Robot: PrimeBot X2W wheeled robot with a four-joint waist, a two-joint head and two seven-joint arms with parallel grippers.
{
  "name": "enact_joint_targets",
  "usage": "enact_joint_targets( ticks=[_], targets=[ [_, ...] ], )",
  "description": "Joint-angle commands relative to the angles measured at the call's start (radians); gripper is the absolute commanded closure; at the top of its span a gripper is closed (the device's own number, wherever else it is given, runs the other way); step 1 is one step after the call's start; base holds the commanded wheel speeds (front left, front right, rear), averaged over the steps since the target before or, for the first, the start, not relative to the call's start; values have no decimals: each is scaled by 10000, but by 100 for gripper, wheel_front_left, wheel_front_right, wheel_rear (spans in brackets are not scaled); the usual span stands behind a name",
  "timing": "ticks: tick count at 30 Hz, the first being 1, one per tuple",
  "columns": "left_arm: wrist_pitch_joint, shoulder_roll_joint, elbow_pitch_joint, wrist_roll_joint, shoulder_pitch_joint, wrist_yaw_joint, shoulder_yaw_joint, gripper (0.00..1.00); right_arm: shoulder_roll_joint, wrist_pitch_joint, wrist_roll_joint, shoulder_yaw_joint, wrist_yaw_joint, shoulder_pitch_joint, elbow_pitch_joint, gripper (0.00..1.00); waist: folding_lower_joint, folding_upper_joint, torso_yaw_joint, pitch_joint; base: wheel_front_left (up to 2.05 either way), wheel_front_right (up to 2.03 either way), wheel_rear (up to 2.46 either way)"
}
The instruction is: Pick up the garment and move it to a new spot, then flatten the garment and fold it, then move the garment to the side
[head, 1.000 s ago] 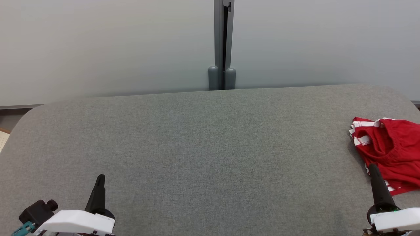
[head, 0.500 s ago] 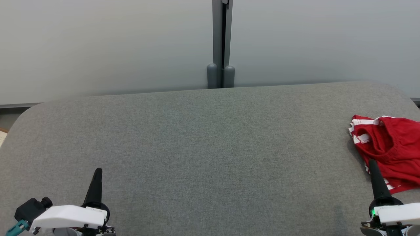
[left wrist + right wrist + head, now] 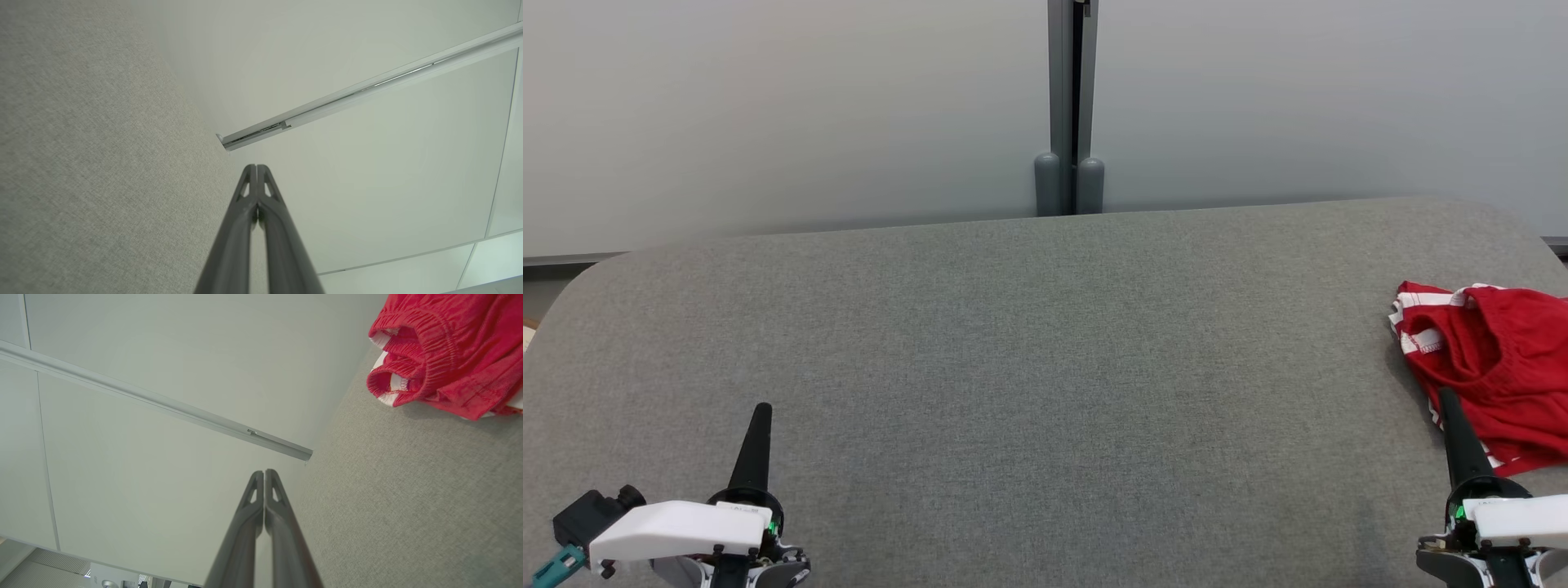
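Lying crumpled, red garment (image 3: 1499,371) with white-striped edges, gathered waistband

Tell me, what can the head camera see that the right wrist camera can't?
The head view takes in the left gripper, shut, at the lower left, and the rounded left corner of the table. The right wrist view gets close enough to show the crinkly gathers of the waistband and the little cut-outs in its own fingertips. Both have the red garment bunched on the gray table, the right gripper shut near it, and the pale wall behind.
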Motion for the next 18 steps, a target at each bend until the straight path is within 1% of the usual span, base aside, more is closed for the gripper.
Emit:
enact_joint_targets(
  ticks=[1,18],
  targets=[
    [45,39,-42,-230,-233,-98,113,100,-10,63,252,-44,3,-192,37,100,0,0,-6,10,0,0,0],
    [355,-155,77,-1482,-452,-381,483,100,115,162,1571,-135,2,-525,436,100,0,0,-64,120,0,0,0]
  ],
)
